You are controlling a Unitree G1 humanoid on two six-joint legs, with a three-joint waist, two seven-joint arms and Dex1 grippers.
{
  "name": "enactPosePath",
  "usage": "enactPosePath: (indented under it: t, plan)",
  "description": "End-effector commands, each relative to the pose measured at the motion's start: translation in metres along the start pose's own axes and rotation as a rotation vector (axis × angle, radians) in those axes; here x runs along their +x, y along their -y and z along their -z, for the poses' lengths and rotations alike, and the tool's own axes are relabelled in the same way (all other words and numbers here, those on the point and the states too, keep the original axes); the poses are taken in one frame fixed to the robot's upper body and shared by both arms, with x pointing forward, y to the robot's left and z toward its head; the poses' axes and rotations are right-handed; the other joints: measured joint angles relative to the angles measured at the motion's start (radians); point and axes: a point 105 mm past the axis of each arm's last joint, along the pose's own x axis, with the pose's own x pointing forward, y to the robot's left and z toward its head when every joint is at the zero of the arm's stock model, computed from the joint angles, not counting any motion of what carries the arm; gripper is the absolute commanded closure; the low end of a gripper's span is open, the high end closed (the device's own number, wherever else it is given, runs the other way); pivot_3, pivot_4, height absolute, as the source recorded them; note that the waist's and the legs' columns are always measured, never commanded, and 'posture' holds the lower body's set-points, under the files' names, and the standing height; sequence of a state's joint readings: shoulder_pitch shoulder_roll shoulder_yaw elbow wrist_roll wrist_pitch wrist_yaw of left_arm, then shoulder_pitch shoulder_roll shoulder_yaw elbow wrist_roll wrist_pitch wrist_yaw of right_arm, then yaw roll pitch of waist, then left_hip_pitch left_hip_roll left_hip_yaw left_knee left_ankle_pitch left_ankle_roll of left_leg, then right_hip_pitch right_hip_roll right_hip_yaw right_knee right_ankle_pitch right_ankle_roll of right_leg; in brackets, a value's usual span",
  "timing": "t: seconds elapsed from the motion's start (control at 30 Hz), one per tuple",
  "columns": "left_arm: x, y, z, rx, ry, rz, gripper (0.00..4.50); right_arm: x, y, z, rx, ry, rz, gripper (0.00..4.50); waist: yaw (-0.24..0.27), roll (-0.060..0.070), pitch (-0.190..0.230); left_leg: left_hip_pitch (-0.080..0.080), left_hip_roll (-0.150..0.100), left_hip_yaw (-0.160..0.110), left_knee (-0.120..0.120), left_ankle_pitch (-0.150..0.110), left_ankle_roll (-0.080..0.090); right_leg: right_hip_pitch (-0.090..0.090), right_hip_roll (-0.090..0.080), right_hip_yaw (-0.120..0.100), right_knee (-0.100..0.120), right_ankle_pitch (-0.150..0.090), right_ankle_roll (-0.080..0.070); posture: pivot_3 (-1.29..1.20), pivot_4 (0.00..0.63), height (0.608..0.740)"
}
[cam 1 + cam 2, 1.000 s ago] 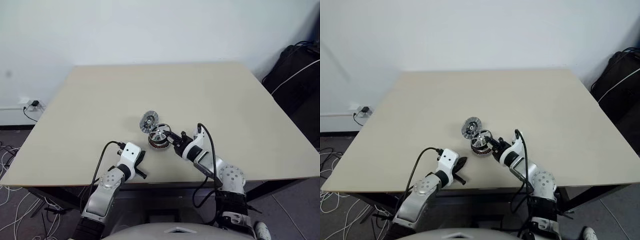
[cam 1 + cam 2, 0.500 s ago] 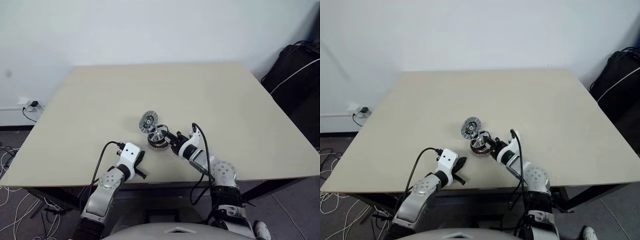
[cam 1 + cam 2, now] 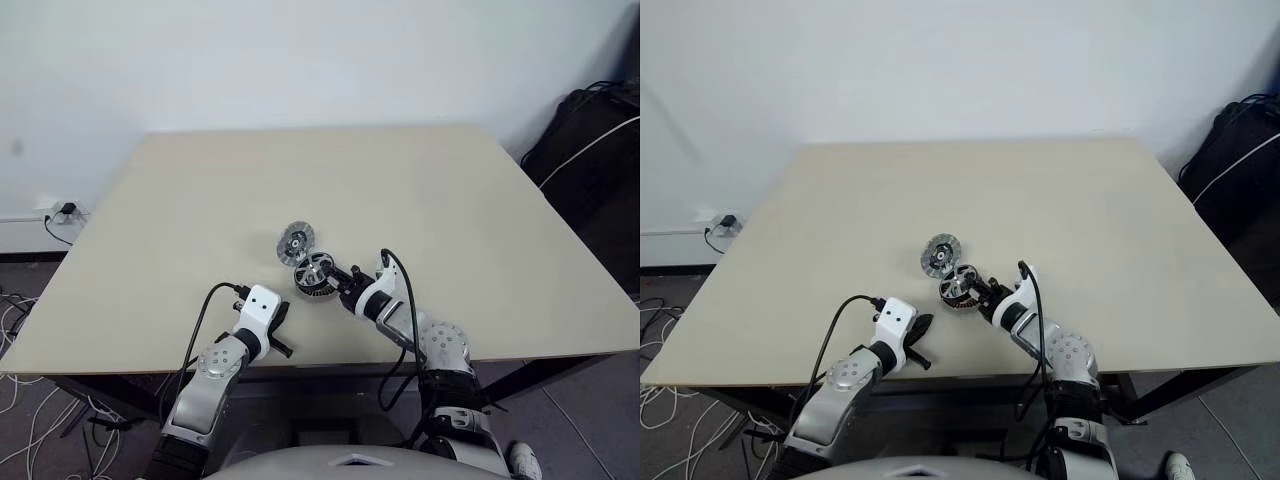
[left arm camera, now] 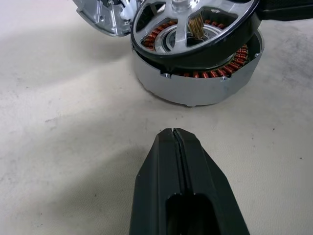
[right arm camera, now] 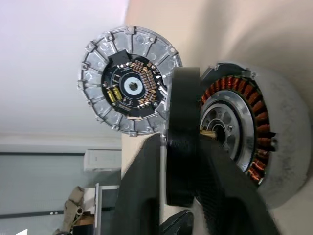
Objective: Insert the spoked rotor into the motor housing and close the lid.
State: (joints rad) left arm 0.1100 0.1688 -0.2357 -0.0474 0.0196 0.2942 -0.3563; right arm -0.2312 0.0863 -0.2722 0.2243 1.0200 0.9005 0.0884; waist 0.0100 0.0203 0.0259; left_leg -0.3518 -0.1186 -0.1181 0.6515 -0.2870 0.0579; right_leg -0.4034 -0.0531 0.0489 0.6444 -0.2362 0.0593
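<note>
Spoked rotor [image 4: 195, 29] tilted on motor housing [image 4: 195, 85], pinched by right gripper [image 5: 183, 161]; left gripper [image 4: 177, 134] closed, empty.

Beige table [image 3: 200, 200], black bag [image 3: 590, 140], floor cables [image 3: 20, 310]

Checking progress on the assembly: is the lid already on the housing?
No, the lid lies on the table beside the housing, circuit face showing, while the right gripper holds the rotor at the housing.
</note>
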Motion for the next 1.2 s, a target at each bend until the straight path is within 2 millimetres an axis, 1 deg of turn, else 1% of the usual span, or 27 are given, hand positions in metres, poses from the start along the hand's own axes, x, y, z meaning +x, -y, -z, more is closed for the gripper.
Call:
enactPosePath:
  t: [0.03, 0.13, 0.3, 0.6, 0.7, 0.77, 0.83, 0.97, 1.0, 1.1, 1.2]
  plan:
    - [-0.001, -0.001, -0.018, 0.022, 0.063, 0.000, 4.50, 0.002, -0.017, -0.003, -0.021, 0.011, -0.053, 2.83, 0.000, 0.000, 0.000, 0.000, 0.000, 0.000, 0.000, 0.000, 0.000, 0.000, 0.000, 0.000, 0.000, 0.000, 0.000, 0.00, 0.000, 0.740]
    - [0.000, 0.000, -0.018, 0.019, 0.063, 0.003, 4.50, -0.002, -0.015, -0.008, -0.040, 0.026, -0.039, 2.83, 0.000, 0.000, 0.000, 0.000, 0.000, 0.000, 0.000, 0.000, 0.000, 0.000, 0.000, 0.000, 0.000, 0.000, 0.000, 0.00, 0.000, 0.740]
    - [0.002, 0.002, -0.018, 0.014, 0.065, 0.008, 4.50, -0.012, -0.015, -0.013, -0.123, 0.039, 0.001, 2.83, 0.002, 0.000, 0.000, 0.000, 0.000, 0.000, 0.000, 0.000, 0.000, 0.000, 0.000, 0.000, 0.000, 0.000, 0.000, 0.00, 0.000, 0.740]
    - [0.004, 0.004, -0.019, 0.011, 0.066, 0.020, 4.50, -0.026, -0.007, -0.020, -0.303, 0.054, 0.137, 2.83, 0.002, 0.000, -0.001, 0.000, 0.000, 0.000, 0.000, 0.000, 0.000, 0.000, 0.000, 0.000, 0.000, 0.000, 0.000, 0.00, 0.000, 0.740]
    - [0.004, 0.004, -0.019, 0.011, 0.065, 0.021, 4.50, -0.029, -0.008, -0.025, -0.364, 0.072, 0.160, 2.83, 0.002, -0.001, -0.001, 0.000, 0.000, 0.000, 0.000, 0.000, 0.000, 0.000, 0.000, 0.000, 0.000, 0.000, 0.000, 0.00, 0.000, 0.740]
    - [0.004, 0.004, -0.019, 0.012, 0.066, 0.023, 4.50, -0.033, -0.013, -0.030, -0.431, 0.104, 0.169, 2.83, 0.002, -0.001, -0.001, 0.000, 0.000, 0.000, 0.000, 0.000, 0.000, 0.000, 0.000, 0.000, 0.000, 0.000, 0.000, 0.00, 0.000, 0.740]
    - [0.004, 0.004, -0.019, 0.012, 0.066, 0.023, 4.50, -0.035, -0.019, -0.035, -0.506, 0.140, 0.176, 2.83, 0.003, -0.001, -0.001, 0.000, 0.000, 0.000, 0.000, 0.000, 0.000, 0.000, 0.000, 0.000, 0.000, 0.000, 0.000, 0.00, 0.000, 0.740]
    - [0.004, 0.004, -0.019, 0.014, 0.066, 0.023, 4.50, -0.035, -0.033, -0.042, -0.797, 0.207, 0.213, 2.83, 0.002, -0.001, -0.001, 0.000, 0.000, 0.001, 0.001, 0.000, 0.000, 0.000, 0.000, 0.000, 0.000, 0.000, 0.000, 0.00, 0.000, 0.740]
    - [0.004, 0.004, -0.019, 0.015, 0.066, 0.023, 4.50, -0.034, -0.036, -0.042, -0.870, 0.214, 0.224, 2.83, 0.002, -0.001, -0.001, 0.000, 0.000, 0.001, 0.001, 0.000, 0.000, 0.000, 0.000, 0.000, 0.000, 0.000, 0.000, 0.00, 0.000, 0.740]
    - [0.004, 0.005, -0.019, 0.017, 0.069, 0.026, 4.50, -0.024, -0.040, -0.031, -1.084, 0.154, 0.238, 2.83, 0.002, -0.003, -0.002, 0.000, 0.000, 0.001, 0.001, 0.002, -0.003, 0.000, 0.000, 0.000, 0.000, 0.000, 0.000, 0.00, 0.000, 0.740]
    - [0.004, 0.005, -0.019, 0.018, 0.069, 0.029, 4.50, -0.013, -0.041, -0.018, -1.292, 0.082, 0.242, 3.42, 0.003, -0.003, -0.002, 0.000, 0.000, 0.001, 0.002, 0.003, -0.004, 0.001, 0.000, 0.000, 0.000, 0.000, 0.000, 0.00, 0.000, 0.740]
